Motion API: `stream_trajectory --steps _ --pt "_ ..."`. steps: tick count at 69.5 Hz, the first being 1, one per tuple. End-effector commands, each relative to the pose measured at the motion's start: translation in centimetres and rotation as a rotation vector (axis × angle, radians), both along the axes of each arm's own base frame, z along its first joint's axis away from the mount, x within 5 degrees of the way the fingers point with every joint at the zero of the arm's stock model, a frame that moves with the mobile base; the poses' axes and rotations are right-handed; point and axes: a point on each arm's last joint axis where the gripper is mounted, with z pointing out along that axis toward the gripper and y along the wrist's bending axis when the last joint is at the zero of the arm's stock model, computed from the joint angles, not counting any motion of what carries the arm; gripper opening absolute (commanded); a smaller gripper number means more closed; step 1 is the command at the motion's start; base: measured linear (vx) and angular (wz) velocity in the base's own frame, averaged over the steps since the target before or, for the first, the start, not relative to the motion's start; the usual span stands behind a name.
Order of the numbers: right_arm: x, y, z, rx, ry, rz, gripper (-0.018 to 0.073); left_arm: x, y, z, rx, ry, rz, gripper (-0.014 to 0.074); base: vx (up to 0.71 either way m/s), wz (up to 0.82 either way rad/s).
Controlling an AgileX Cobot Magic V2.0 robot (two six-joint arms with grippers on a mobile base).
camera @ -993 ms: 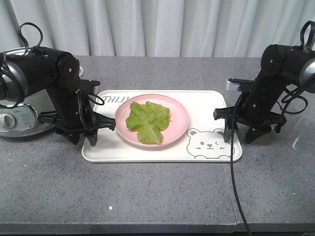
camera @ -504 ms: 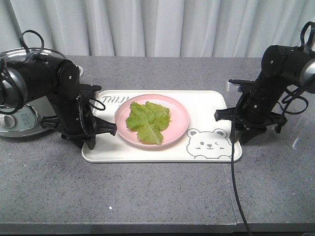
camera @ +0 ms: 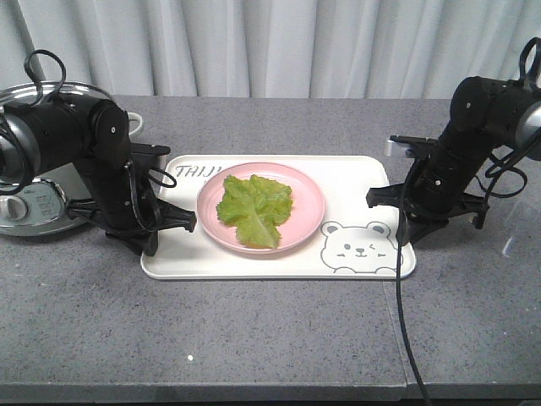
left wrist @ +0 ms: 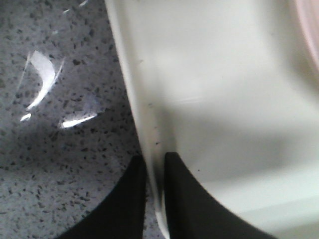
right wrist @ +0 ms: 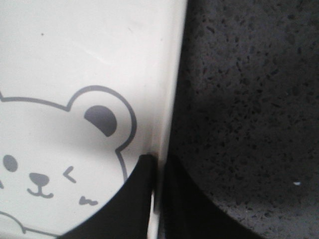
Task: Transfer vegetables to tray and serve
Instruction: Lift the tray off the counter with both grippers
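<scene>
While each pair of jaws stands narrow, the left gripper (left wrist: 154,167) clamps the tray (left wrist: 214,99) rim at one short end and the right gripper (right wrist: 158,167) clamps the opposite rim beside the bear face (right wrist: 42,174); between them, well inside both, the lettuce leaf (camera: 254,207) lies on a pink plate (camera: 309,203) on the tray

From the front camera I read no lettering on the tray (camera: 355,179). The cooker (camera: 34,207) panel's print is too small for me.
</scene>
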Motion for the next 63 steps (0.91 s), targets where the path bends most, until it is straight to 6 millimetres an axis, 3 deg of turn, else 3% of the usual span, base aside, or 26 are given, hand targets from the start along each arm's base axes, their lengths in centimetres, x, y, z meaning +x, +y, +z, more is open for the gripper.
stream_trajectory --steps 1,31,63 --pt "-0.2 0.0 2.8 0.005 -0.089 0.033 -0.0008 -0.7 -1.0 0.8 -0.065 0.001 -0.026 -0.0008 0.00 0.00" --pt "-0.6 -0.1 4.1 0.002 -0.125 0.042 -0.0008 0.3 -2.2 5.8 -0.191 -0.114 -0.038 -0.0008 0.00 0.00" --pt "-1.6 -0.6 7.8 -0.022 -0.239 0.044 -0.0008 0.5 -2.4 8.3 -0.216 -0.139 -0.051 -0.0008 0.00 0.00"
